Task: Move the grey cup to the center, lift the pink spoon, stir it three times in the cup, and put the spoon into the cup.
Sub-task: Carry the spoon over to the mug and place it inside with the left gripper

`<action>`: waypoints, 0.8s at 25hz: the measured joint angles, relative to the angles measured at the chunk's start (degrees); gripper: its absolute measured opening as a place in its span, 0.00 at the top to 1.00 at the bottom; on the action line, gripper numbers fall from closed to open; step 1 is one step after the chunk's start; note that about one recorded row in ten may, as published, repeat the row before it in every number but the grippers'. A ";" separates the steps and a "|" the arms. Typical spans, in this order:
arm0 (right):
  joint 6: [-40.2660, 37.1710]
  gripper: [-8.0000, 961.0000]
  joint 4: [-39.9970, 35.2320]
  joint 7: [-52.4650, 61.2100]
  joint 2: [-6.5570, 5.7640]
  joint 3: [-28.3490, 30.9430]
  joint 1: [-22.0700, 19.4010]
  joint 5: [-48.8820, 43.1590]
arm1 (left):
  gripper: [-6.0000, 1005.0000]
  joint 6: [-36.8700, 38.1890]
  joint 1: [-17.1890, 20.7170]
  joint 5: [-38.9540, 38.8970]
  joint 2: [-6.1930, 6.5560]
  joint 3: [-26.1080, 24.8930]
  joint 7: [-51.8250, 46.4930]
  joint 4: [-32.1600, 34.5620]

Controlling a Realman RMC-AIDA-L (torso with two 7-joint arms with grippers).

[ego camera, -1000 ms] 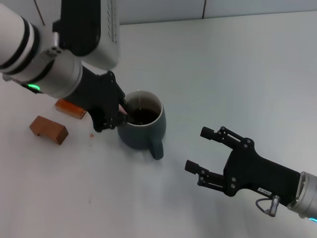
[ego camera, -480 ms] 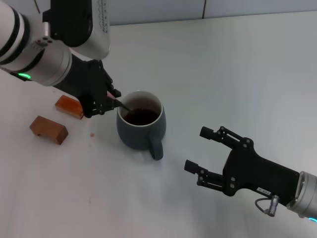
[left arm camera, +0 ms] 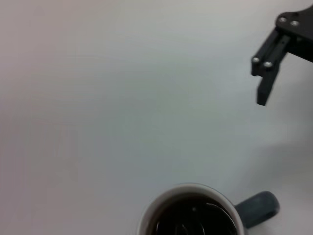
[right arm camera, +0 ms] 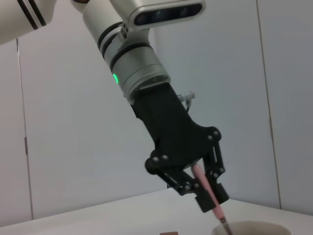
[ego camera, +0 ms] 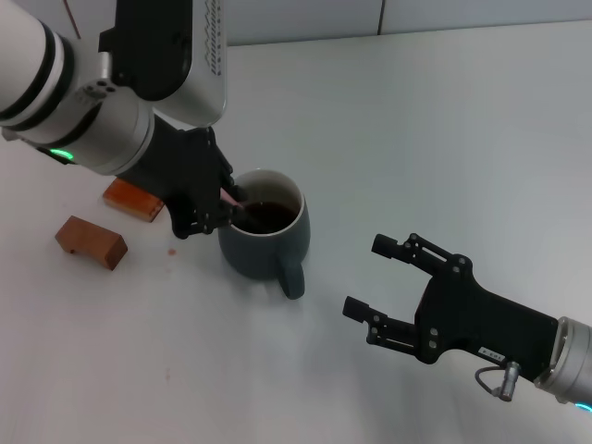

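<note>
Grey cup (ego camera: 264, 234) stood on the white table (ego camera: 444, 129), a little left of the middle of the head view, handle toward the robot's near side. Dark brown liquid filled it below the pale rim.

Left gripper (ego camera: 222, 208) hung at the cup's left rim, jaws pinched on the pink spoon (ego camera: 233, 194). Spoon was tilted, pink handle up between the fingers, metal end angled down into the cup (tip lost against the dark liquid in the head view). Right wrist view showed the same from the side: left gripper (right arm camera: 208, 188) clamped on the pink handle (right arm camera: 205, 188), grey neck dropping just past the cup's rim (right arm camera: 254, 227).

Left wrist view looked down on the cup (left arm camera: 193, 215) with its handle out to one side; the other arm's finger (left arm camera: 269, 68) showed farther off.

Right gripper (ego camera: 384, 291) hovered low over the table, well apart from the cup on the robot's right, jaws spread wide, holding nothing.

Two brown blocks lay left of the cup: one (ego camera: 90, 240) nearer the robot, one (ego camera: 129, 199) partly hidden behind the left arm.
</note>
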 joint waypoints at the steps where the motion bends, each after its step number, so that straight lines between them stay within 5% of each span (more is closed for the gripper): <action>1: 0.00 0.13 0.00 0.00 0.00 0.00 0.02 0.00 | 0.86 0.39 0.14 0.09 0.02 -0.05 -0.01 0.32; 20: 0.09 0.13 -0.02 0.54 0.05 -0.70 0.27 0.00 | 0.81 -1.87 -0.34 1.46 -0.18 0.18 0.05 1.92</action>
